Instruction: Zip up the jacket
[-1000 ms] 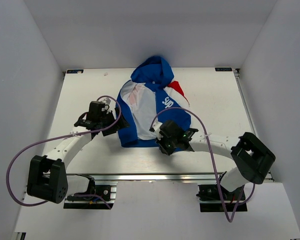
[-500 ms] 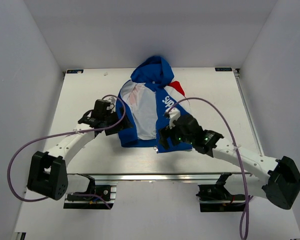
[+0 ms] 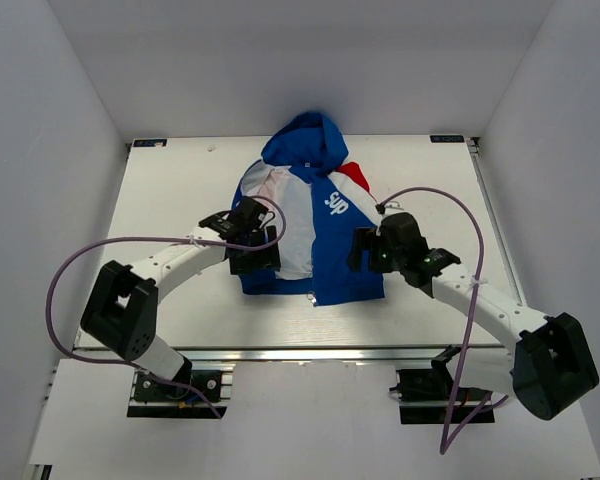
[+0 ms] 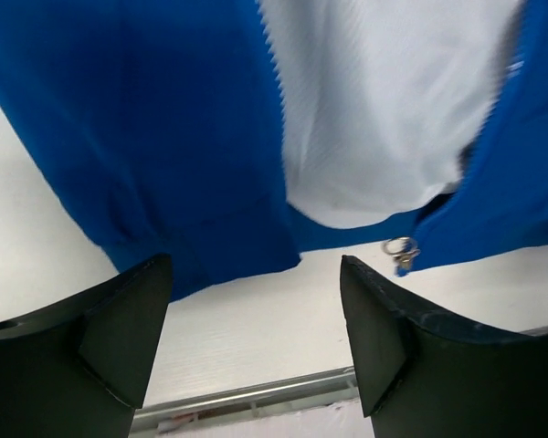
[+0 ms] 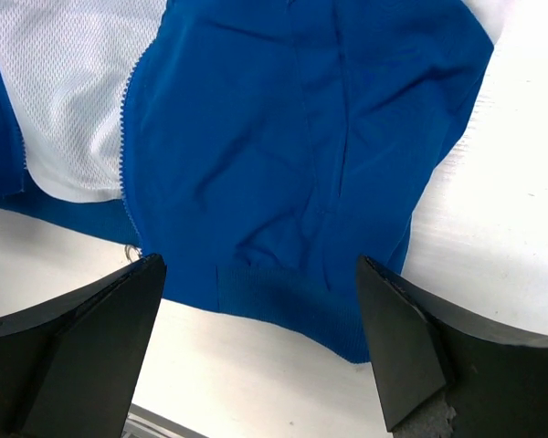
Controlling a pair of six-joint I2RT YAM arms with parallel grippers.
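Observation:
The jacket (image 3: 325,250) lies on the white table, hood (image 3: 305,140) to the far side, front unzipped with the white lining (image 3: 292,225) showing between the two blue panels. The panel with white lettering (image 3: 335,205) lies flat. My left gripper (image 3: 258,258) hovers open over the other panel's hem (image 4: 210,260), nothing between its fingers (image 4: 119,328). A small metal zipper pull (image 4: 400,248) hangs at the hem by the right-hand finger. My right gripper (image 3: 363,250) is open above the lettered panel's ribbed hem (image 5: 283,306) and holds nothing.
The table's near edge with its metal rail (image 4: 256,392) runs just below the jacket's hem. Purple cables (image 3: 430,195) loop above both arms. White walls close off the table's left, right and far sides.
My right gripper has opened, let go of the lettered panel and swung right; that panel now lies spread flat. My left gripper has moved right over the other panel's hem.

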